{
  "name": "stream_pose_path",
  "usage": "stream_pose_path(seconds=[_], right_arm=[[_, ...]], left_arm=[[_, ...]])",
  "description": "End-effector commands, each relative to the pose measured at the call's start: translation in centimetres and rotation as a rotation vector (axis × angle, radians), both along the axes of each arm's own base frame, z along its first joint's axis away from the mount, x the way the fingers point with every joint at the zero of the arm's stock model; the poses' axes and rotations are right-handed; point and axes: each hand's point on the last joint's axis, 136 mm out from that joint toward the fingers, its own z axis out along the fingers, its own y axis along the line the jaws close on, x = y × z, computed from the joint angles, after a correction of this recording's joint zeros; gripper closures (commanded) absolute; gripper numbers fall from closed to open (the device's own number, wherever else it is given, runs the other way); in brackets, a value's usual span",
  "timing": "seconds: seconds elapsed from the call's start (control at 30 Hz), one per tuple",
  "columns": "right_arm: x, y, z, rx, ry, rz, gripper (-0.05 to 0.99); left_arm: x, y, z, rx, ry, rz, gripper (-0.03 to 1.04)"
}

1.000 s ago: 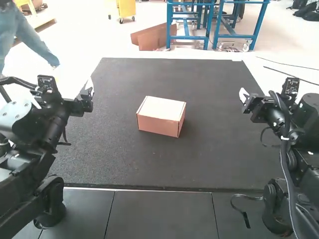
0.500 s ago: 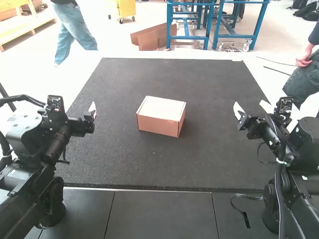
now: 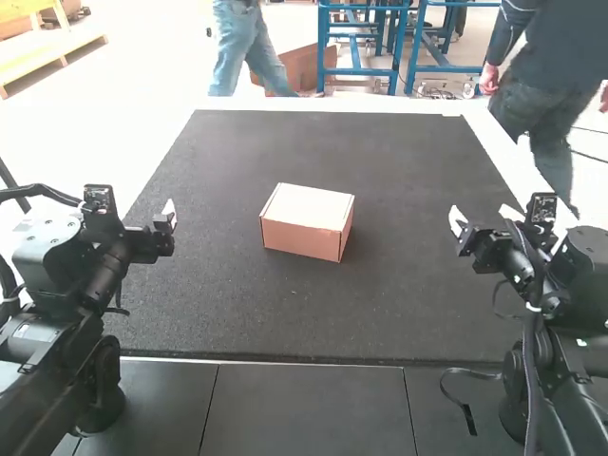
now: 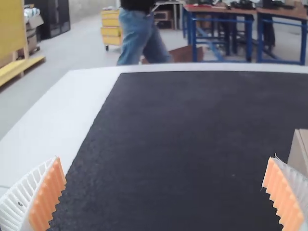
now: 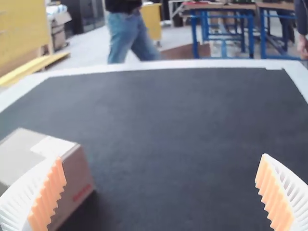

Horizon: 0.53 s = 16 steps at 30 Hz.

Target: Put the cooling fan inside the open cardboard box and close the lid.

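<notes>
Cardboard box (image 3: 307, 221) lid down, mid black mat (image 3: 399, 161). Left gripper (image 4: 163, 202) fingers spread wide near mat's left edge; right gripper (image 3: 481, 217) likewise, right edge.

High rear view looks down — low wrist views share the box (image 3: 307, 221).

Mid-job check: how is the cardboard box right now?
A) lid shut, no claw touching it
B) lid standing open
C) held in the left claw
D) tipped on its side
A: the cardboard box sits with its top flat and shut, the left claw and right claw open, apart from it.
</notes>
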Motion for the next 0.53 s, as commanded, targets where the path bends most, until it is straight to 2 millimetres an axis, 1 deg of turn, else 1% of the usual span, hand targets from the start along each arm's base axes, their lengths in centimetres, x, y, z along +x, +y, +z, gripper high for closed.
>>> stream_pose_path(seconds=[0.0, 0.13, 0.2, 0.33, 0.43, 0.5], right_arm=[[-0.1, -0.2, 0.1, 0.054, 0.005, 0.002, 0.02], [-0.2, 0.2, 0.0, 0.048, 0.013, 0.029, 0.02], [-0.2, 0.3, -0.6, 0.015, 0.027, 0.036, 0.02], [-0.5, 0.6, -3.0, -0.206, 0.059, 0.068, 0.02], [-0.7, 0.6, -4.2, -0.371, 0.056, 0.092, 0.02], [-0.8, 0.8, -4.4, -0.401, 0.053, 0.103, 0.02]], left_arm=[[0.0, -0.7, 0.1, -0.009, -0.011, -0.044, 0.04], [0.0, -0.7, 0.0, -0.009, -0.008, -0.044, 0.04], [0.0, -0.7, 0.0, -0.009, -0.008, -0.044, 0.04], [0.0, -0.7, 0.0, -0.011, -0.008, -0.044, 0.04], [0.0, -0.7, 0.0, -0.011, -0.007, -0.042, 0.04], [0.0, -0.6, 0.1, -0.011, -0.01, -0.039, 0.04]])
